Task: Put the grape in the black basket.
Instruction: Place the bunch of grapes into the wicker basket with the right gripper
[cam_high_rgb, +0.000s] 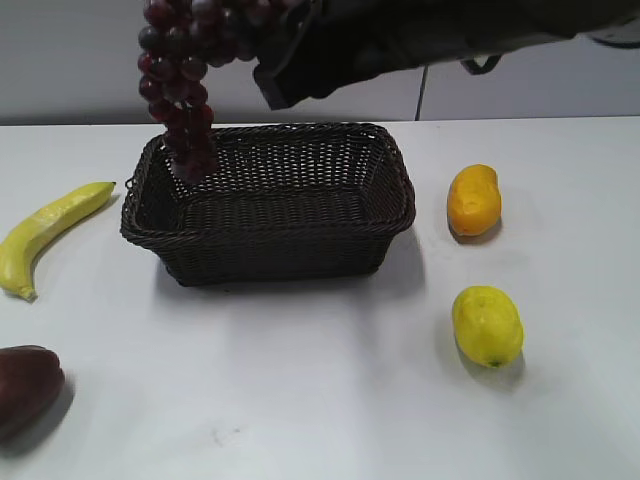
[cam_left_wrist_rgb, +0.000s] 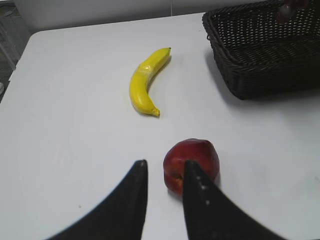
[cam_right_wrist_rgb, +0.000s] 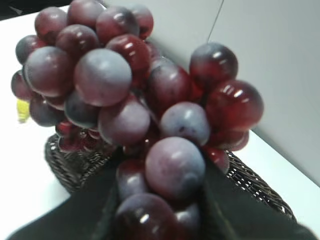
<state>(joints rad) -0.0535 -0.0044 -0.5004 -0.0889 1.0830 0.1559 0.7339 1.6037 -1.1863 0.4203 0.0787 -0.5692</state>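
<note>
Right jaws clamped on the top of the bunch of small glossy dark red-purple grapes (cam_right_wrist_rgb: 135, 115); the right gripper (cam_right_wrist_rgb: 160, 200) shows a dark finger either side of the lower berries in the right wrist view. Left jaws narrowly parted, holding nothing; the left gripper (cam_left_wrist_rgb: 162, 172) hovers well above the white table (cam_high_rgb: 300, 400), with a smooth dark maroon single fruit (cam_left_wrist_rgb: 191, 164) ahead of it.

Exterior view: the bunch (cam_high_rgb: 180, 90) hangs from the right arm, which reaches across from the right. Long axis near vertical, tip downward. The tip hangs over the left end of the rectangular dark brown-black woven wicker basket (cam_high_rgb: 290, 255), about level with the braided rim; whether it is inside the rim line or just above, cannot tell.

Basket lies directly below the held bunch, so the coming move looks like a straight descent and release, perhaps nudged rightward toward the basket's middle.

Also present: yellow banana (cam_high_rgb: 50, 235) left of basket; orange-yellow mango-like fruit (cam_high_rgb: 473, 200) and yellow lemon (cam_high_rgb: 487, 325) to its right.
</note>
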